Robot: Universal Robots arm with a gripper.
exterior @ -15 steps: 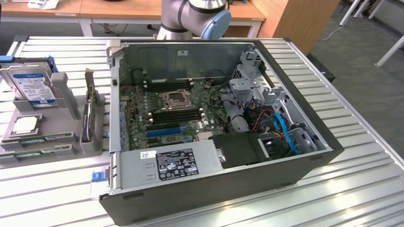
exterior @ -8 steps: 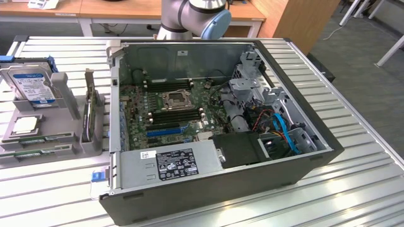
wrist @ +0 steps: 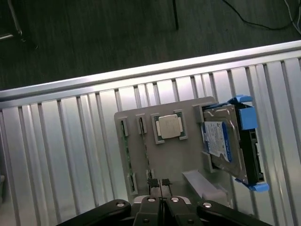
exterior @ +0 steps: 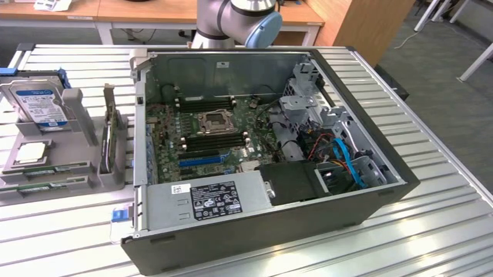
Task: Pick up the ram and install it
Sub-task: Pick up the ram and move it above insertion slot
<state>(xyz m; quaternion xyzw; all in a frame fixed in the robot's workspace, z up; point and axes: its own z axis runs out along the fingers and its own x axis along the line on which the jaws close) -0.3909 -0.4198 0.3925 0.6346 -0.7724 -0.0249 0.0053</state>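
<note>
Your jaws are hovering clenched, empty, over the holder, nine o'clock of the computer case, where the ram is standing; picking it up is likely calling for opening them first.

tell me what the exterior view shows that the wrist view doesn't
Exterior view: the open computer case, its motherboard with black memory slots, the arm behind the case, and green ram sticks standing in the grey tray. Wrist view: the shut gripper, nothing between its fingers, over the tray's edge, plus dark floor beyond the table. Both: the tray, the hard drive, the processor chip and the slatted table.
</note>
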